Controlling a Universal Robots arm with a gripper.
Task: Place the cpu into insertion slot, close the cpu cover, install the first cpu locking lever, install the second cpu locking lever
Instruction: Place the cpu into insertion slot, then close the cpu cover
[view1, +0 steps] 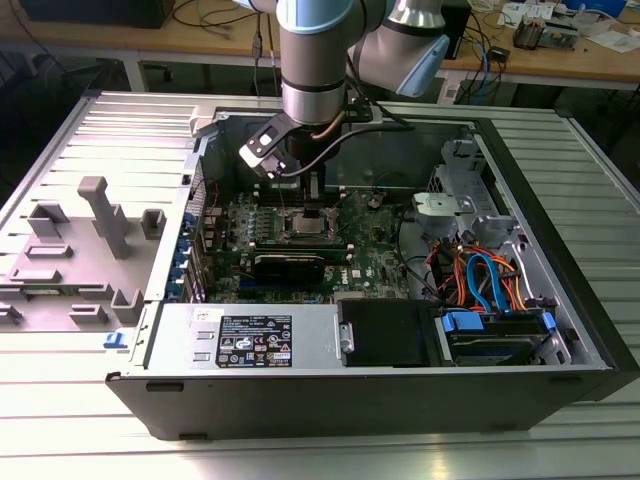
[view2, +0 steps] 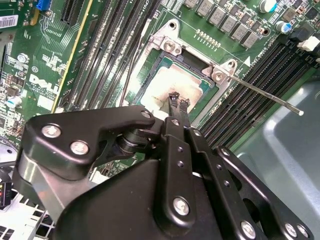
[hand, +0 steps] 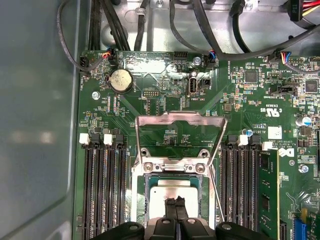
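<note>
Hovered with the gripper all but closed, holding nothing, tips on or just above the cpu lying in the insertion slot, beside the flipped-open cpu cover. Probably called for light, level, centred contact, clear of the loose lever.

The cpu has a silvery-grey metal top, dull and smudged rather than bright. The cover is thin bare metal with a soft satin sheen, and the slot has a rim of the same silvery metal. The lever is plain polished wire. The gripper is smooth and matt black, set with shiny steel screws. The board is glossy green, and the case wall is smooth grey sheet metal that is faintly reflective.
</note>
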